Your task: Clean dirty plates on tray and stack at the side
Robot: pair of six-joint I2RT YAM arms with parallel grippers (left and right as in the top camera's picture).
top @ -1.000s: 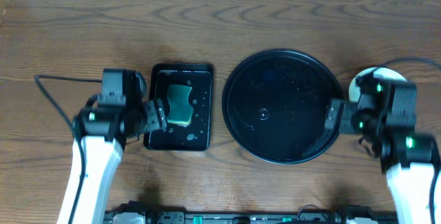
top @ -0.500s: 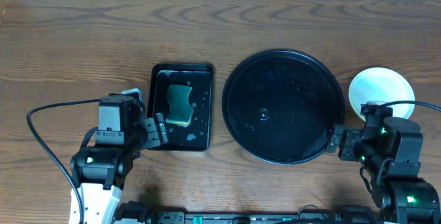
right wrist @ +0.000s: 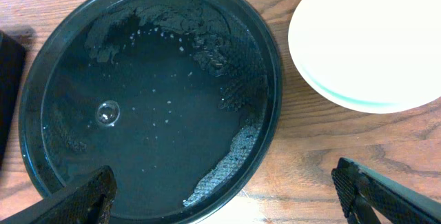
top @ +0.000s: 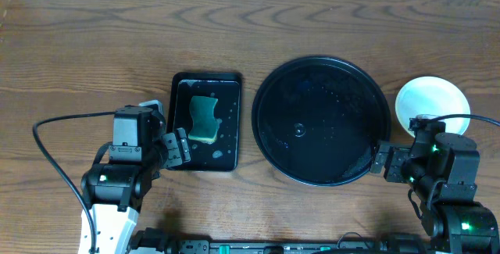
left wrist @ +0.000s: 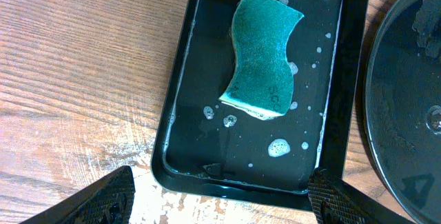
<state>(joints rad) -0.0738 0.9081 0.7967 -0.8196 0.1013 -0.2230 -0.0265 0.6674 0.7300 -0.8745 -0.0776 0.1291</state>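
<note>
Now your left gripper gapes wide and empty left of the tray, your right gripper likewise by its near right rim; plates sit right of it.

Glossy round black tray at centre, pale plates just right of it, green sponge in rectangular tray

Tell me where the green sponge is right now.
In the overhead view, the green sponge lies left of centre, inside the small rectangular black tray, which sits just left of the round black tray.
</note>
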